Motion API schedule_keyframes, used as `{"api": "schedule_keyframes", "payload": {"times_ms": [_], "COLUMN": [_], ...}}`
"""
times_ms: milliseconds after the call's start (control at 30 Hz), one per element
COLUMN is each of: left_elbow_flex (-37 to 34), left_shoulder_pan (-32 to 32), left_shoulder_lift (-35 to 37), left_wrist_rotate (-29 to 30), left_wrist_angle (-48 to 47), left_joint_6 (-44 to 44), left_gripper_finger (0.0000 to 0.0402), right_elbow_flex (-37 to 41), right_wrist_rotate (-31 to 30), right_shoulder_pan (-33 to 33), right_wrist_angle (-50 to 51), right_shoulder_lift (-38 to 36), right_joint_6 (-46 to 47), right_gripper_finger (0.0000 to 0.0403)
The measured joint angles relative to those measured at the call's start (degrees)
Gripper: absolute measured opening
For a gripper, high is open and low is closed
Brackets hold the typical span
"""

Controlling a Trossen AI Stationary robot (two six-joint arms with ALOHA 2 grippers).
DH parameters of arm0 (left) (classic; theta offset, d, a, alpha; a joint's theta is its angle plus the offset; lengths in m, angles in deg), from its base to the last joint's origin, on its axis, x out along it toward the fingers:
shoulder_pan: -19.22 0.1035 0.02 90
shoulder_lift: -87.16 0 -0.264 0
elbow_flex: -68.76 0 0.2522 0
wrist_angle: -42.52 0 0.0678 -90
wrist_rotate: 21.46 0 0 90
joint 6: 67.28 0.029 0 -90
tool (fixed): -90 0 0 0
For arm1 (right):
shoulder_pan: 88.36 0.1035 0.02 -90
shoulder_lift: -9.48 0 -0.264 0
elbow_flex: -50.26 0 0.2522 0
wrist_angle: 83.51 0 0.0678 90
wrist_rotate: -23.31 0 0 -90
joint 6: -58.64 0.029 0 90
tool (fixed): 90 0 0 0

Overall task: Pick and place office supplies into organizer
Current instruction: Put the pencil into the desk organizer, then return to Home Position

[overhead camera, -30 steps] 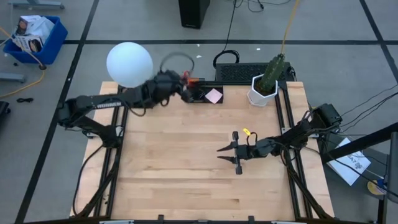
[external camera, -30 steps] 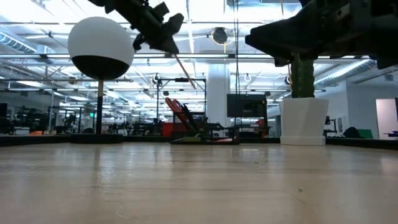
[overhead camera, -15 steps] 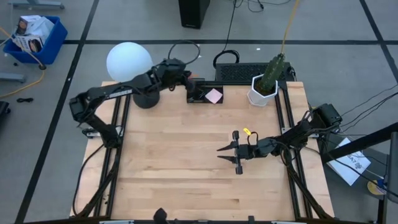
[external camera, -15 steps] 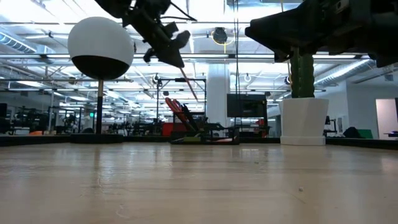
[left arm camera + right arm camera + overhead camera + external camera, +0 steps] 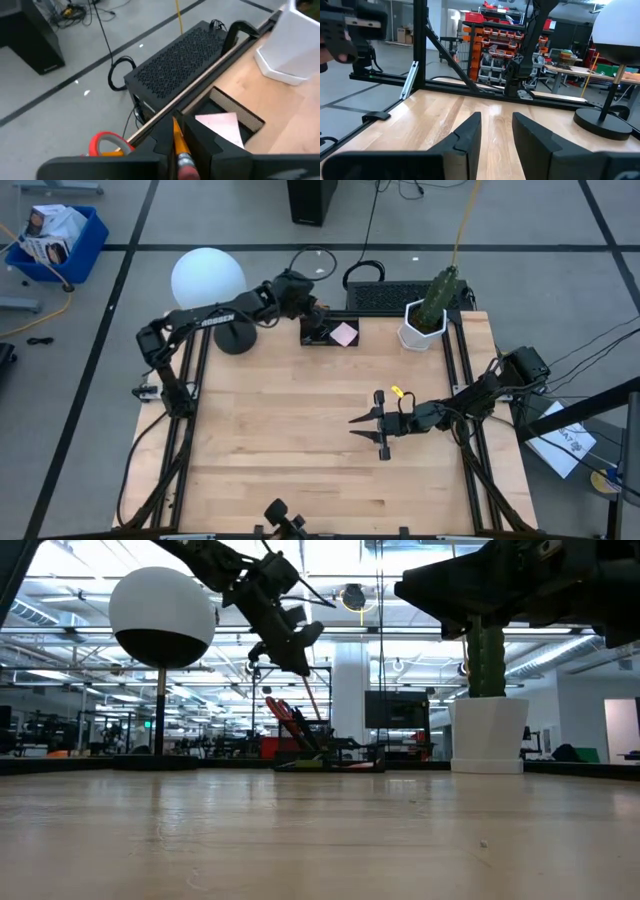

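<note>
Since the earlier picture, the left arm has been swung across the back of the table, so the left gripper [image 5: 308, 308] is now held right over the organizer [image 5: 330, 333].

From above, the organizer is seen at the back edge, between the lamp base [image 5: 232, 338] and the white plant pot [image 5: 421, 330]. A pink sticky-note pad [image 5: 344, 334] is lying inside it. The right gripper [image 5: 366, 428] is parked well above the middle of the table, fingers apart, with nothing held.

From table height, a pencil [image 5: 311, 697] is seen hanging slanted down from the left gripper [image 5: 296, 646], and red-handled scissors [image 5: 288, 718] are already standing in the organizer.

In the left wrist view, the pencil [image 5: 180, 148] is pinched between closed fingers, eraser end near the camera. The pad [image 5: 220, 126] fills one compartment [image 5: 239, 114].

To do this step well, the pencil tip should probably be lowered into a free slot before it is let go, so it is not dropped onto the pad.

In the right wrist view, only empty parted fingers [image 5: 465, 136] are shown.
</note>
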Motion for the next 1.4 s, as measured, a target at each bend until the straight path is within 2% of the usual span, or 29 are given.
{"api": "schedule_keyframes", "payload": {"times_ms": [233,400,567,667,767,1000,1133,1200,1267,1400], "left_elbow_flex": [1.47,1.47,1.41,-0.54,-5.74,-30.3,-39.08,-42.96,-46.41,-52.66], "left_shoulder_pan": [2.33,3.44,2.18,-0.58,-5.5,-22.99,-33.51,-38.61,-42.9,-48.59], "left_shoulder_lift": [-2.02,-1.87,2.06,4.76,8.77,17.39,21.17,22.16,22.7,24.26], "left_wrist_rotate": [-1.68,-6.84,-6.99,-6.4,-8.01,-11.65,-10.8,-8.04,-2.59,5.97], "left_wrist_angle": [-1.89,-1.19,-4.42,-4.78,-0.45,31.26,42.33,44.47,48.52,52.08], "left_joint_6": [-6.26,-9.27,-9.39,-7.88,-6.13,-4.42,3.65,5.23,3.56,2.91], "left_gripper_finger": [0.0071,0.0082,0.0084,0.0085,0.0085,0.0085,0.0085,0.0085,0.0085,0.0086], "right_elbow_flex": [0.0,0.0,0.0,0.0,0.02,0.04,0.04,0.04,0.02,0.02], "right_wrist_rotate": [0.02,0.04,0.03,0.03,0.04,0.04,0.13,0.11,-0.16,-0.24], "right_shoulder_pan": [0.0,0.01,-0.01,-0.07,-0.07,0.13,0.85,0.76,0.71,-0.24], "right_wrist_angle": [0.14,1.06,0.94,1.98,5.23,8.78,9.7,9.52,9.2,9.78], "right_shoulder_lift": [0.0,0.0,0.0,0.0,0.02,0.02,0.02,0.02,0.02,-0.38], "right_joint_6": [0.0,0.01,0.11,3.52,7.78,12.1,12.33,12.33,11.71,10.77], "right_gripper_finger": [0.0102,0.0102,0.0098,0.0098,0.0098,0.0097,0.0096,0.0098,0.01,0.0099]}}
